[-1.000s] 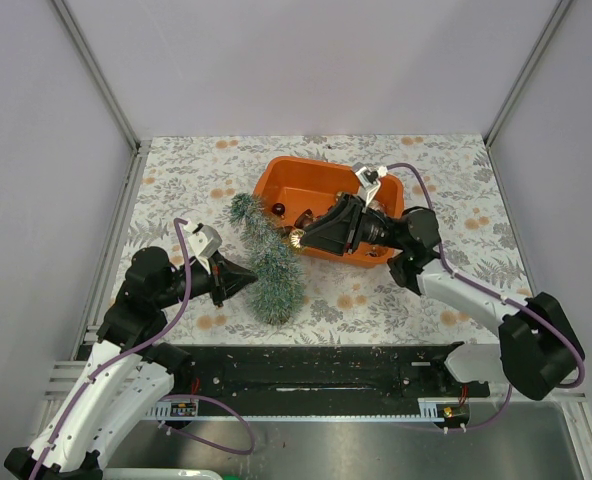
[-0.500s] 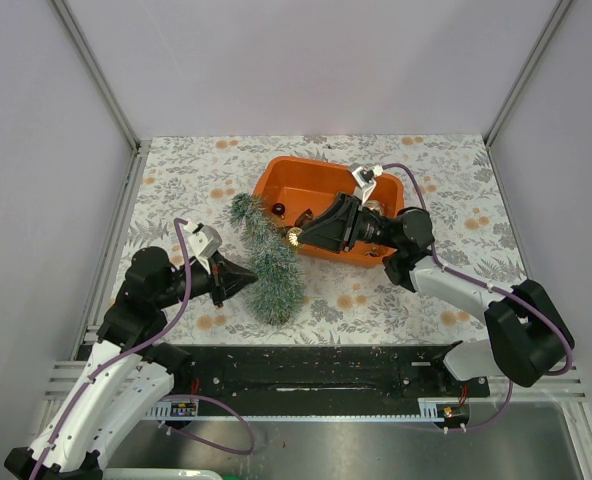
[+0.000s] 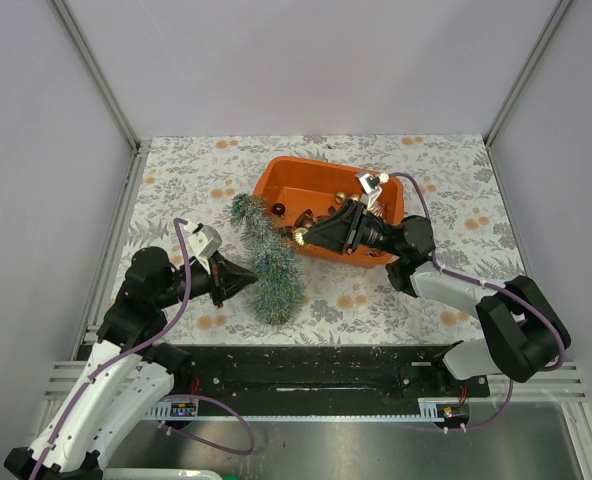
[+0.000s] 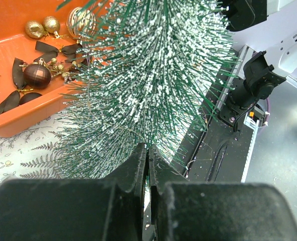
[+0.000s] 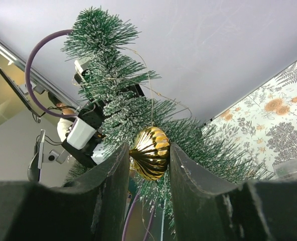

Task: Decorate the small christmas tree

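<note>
L gripper [image 4: 148, 150] is pinched tight, tips buried in the low needles of the small christmas tree [image 4: 153, 75], a frosted blue-green bristly cone. By the look of it the tree is gripped and propped at a tilt, its body fanning out straight ahead of the L fingertips. R gripper [image 5: 148, 150] comes at it from the other side, jaws part-closed on a ribbed shiny gold bauble [image 5: 149, 152] clamped btwn the two black fingers [image 5: 111, 196]. The bauble sits right at the R tips w/ tree branches just beyond and above it. A thin gold hanger thread [image 5: 151, 108] runs up from the bauble's top into the needles; can't tell if it has caught on anything yet. From overhead, the orange plastic tray [image 3: 286, 175] lies just behind and under the R gripper, w/ spare gold and dark red baubles [image 4: 37, 75] loose in it. Step in hand, imo: hanging this gold bauble on the tree, so task is early, w/ no ornament seen on the branches. Nxt move prob needs R to nudge the thread loop over a branch tip, L to keep the tree steady, then R to let go gently so the bauble doesn't drop.
</note>
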Controlling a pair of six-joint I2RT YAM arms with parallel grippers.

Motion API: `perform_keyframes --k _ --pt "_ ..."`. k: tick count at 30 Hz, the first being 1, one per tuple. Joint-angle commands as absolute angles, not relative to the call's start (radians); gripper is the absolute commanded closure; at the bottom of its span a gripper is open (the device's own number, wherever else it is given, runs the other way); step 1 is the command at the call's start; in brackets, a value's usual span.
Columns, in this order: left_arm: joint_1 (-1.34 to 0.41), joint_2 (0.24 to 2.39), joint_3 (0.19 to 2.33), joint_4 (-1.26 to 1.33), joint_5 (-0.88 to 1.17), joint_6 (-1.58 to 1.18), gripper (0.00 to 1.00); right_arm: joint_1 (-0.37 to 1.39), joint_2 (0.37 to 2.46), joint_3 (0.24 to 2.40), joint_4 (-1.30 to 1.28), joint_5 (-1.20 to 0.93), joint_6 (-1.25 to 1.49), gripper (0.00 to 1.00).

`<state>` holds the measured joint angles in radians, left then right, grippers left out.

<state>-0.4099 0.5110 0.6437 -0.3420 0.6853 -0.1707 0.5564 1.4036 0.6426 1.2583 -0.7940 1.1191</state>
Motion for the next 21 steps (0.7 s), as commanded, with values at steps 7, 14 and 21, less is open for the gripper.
perform_keyframes --k 7,14,21 --pt "-0.393 0.463 0.64 -0.285 0.712 -0.189 0.95 0.552 1.41 0.532 1.46 -0.716 1.189 0.88" --pt "-0.393 0.462 0.64 -0.285 0.71 -0.193 0.95 0.554 1.422 0.518 1.514 -0.71 1.229 0.83" --pt "-0.393 0.463 0.637 -0.285 0.709 -0.193 0.94 0.554 1.385 0.511 1.516 -0.729 1.25 0.87"
